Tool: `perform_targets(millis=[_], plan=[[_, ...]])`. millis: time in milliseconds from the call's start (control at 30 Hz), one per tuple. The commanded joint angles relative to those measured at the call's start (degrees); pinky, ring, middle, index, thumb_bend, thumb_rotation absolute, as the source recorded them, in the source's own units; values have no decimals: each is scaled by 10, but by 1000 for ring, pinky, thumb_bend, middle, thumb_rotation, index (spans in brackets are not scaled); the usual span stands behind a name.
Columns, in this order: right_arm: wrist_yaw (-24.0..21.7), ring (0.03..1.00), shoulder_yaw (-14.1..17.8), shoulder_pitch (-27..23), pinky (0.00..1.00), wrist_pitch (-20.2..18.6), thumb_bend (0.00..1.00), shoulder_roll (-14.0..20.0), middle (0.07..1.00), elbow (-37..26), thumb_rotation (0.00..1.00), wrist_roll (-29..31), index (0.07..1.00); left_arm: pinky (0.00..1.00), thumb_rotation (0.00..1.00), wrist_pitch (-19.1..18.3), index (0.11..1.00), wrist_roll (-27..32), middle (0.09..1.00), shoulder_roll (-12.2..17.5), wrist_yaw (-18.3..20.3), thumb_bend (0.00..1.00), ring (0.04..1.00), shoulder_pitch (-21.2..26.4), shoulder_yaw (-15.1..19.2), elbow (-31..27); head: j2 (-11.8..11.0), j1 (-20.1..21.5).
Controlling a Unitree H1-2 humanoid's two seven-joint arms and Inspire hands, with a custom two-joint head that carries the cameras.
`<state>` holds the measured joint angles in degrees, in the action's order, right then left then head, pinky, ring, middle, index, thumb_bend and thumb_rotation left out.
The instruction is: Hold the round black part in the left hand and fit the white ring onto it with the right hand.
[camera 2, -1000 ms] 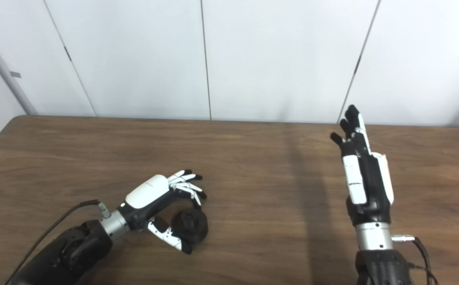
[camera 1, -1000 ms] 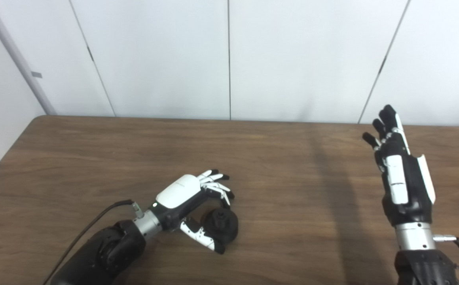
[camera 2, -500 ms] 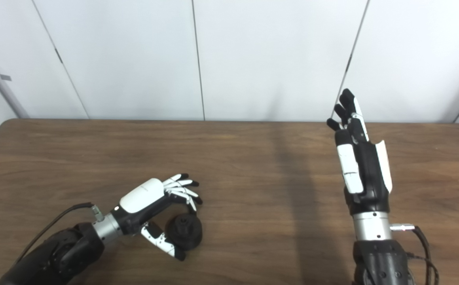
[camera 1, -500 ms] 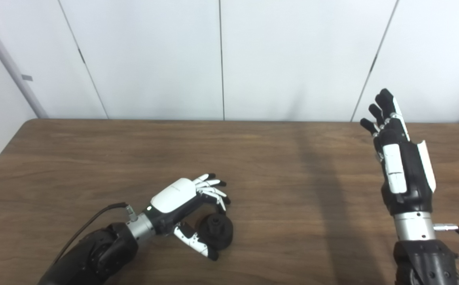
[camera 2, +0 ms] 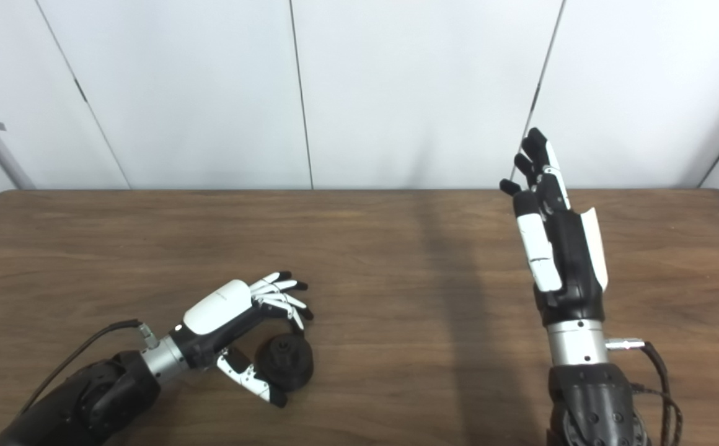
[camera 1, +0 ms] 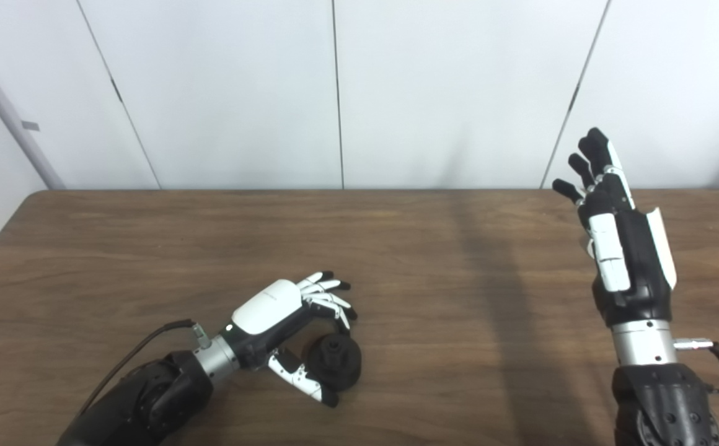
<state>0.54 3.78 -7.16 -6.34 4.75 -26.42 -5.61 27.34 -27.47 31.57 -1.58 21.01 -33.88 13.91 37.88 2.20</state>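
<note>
The task had hardly begun: the left hand [camera 1: 285, 322], fingers apart, curled around the round black part [camera 1: 335, 364] on the table [camera 1: 149, 248] at 7 o'clock without clearly gripping it, the right hand [camera 1: 623, 248] was raised, open and empty at 3 o'clock, and no white ring was visible.

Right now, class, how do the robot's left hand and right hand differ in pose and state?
The left hand lies low at the table, fingers curled around the round black part; the right hand is raised upright, fingers extended, holding nothing. Both are black and white.
</note>
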Motion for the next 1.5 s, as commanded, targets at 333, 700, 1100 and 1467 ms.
perform_targets(millis=[333, 700, 1100, 1467], plan=[[1, 951, 13, -43, 842, 21, 468, 20, 975, -19, 901, 5, 964, 1000, 51, -4, 481, -22, 742, 11, -29, 523, 934, 27, -44, 29, -5, 20], [-2, 888, 63, -100, 788, -91, 525, 111, 878, -17, 477, -81, 845, 1000, 52, -4, 481, -21, 790, 9, -34, 524, 945, 27, -52, 27, -16, 42], [-61, 838, 81, -152, 726, -72, 659, 257, 824, 90, 176, -53, 760, 1000, 52, -4, 481, -13, 808, 11, -32, 524, 951, 23, -54, 22, -24, 80], [-143, 852, -7, -191, 767, -68, 801, 399, 847, 164, 95, -160, 764, 1000, 54, -4, 481, -11, 809, 14, -34, 524, 953, 19, -56, 23, -36, 100]])
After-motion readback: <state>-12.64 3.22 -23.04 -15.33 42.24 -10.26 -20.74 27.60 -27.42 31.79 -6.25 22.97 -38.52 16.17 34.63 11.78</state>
